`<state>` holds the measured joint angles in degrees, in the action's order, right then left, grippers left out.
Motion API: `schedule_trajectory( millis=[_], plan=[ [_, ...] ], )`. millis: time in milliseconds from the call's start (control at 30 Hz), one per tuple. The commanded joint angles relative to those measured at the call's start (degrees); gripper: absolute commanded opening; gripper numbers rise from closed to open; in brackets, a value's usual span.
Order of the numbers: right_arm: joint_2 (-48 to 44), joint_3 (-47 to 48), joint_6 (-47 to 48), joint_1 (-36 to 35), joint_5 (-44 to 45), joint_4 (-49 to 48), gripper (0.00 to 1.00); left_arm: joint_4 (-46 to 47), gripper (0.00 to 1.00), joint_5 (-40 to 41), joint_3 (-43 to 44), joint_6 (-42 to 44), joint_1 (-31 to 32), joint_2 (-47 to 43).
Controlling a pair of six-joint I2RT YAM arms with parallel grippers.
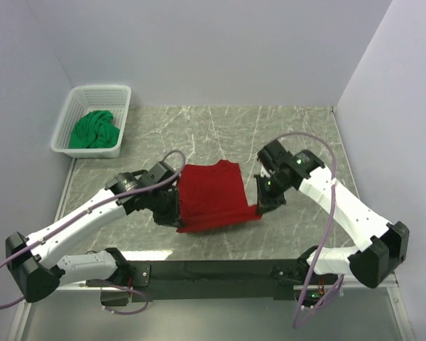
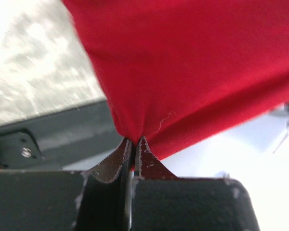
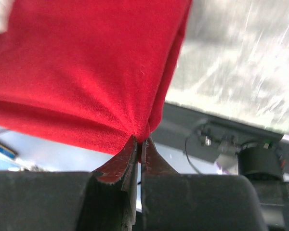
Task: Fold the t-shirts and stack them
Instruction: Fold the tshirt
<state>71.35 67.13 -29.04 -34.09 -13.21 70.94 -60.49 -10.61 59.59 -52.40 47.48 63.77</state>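
Observation:
The deep red t-shirt (image 1: 214, 195) hangs stretched between my two grippers above the near middle of the table. My left gripper (image 1: 177, 219) is shut on its near left corner, and the wrist view shows the red cloth (image 2: 183, 67) pinched at the fingertips (image 2: 143, 149). My right gripper (image 1: 259, 208) is shut on its near right corner, with the red fabric (image 3: 82, 72) bunched at the fingertips (image 3: 149, 154). The bright green t-shirt (image 1: 94, 130) lies crumpled in the white basket at the far left.
The white lattice basket (image 1: 99, 94) stands at the far left corner of the marbled table (image 1: 291, 135). The black mounting rail (image 1: 220, 270) runs along the near edge. Walls close in on the left, back and right.

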Motion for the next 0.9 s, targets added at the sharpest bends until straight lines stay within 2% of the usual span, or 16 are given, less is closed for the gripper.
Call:
schedule_trajectory(
  millis=[0,100,233,433,467,867],
  plan=[
    [3.8,8.4,3.2,2.2,5.8,3.0,0.0,-5.4,0.01,7.4,2.6,2.7,-3.8,1.7],
    [7.1,12.5,4.2,3.0,5.2,1.1,0.0,-2.2,0.01,8.9,3.6,4.2,-8.7,2.1],
    [11.2,14.7,5.0,3.5,4.7,-1.8,0.0,2.7,0.01,10.4,4.3,5.8,-11.7,4.5],
    [16.7,18.8,6.3,5.3,4.6,-5.5,0.0,7.3,0.01,10.4,6.0,8.9,-13.3,9.4],
    [17.3,19.4,6.4,5.8,4.4,-5.9,0.0,8.1,0.01,12.4,6.3,9.4,-13.4,10.4],
    [25.3,25.6,8.2,7.1,5.0,-9.7,0.0,13.7,0.01,14.7,8.3,11.3,-15.4,14.8]
  ],
)
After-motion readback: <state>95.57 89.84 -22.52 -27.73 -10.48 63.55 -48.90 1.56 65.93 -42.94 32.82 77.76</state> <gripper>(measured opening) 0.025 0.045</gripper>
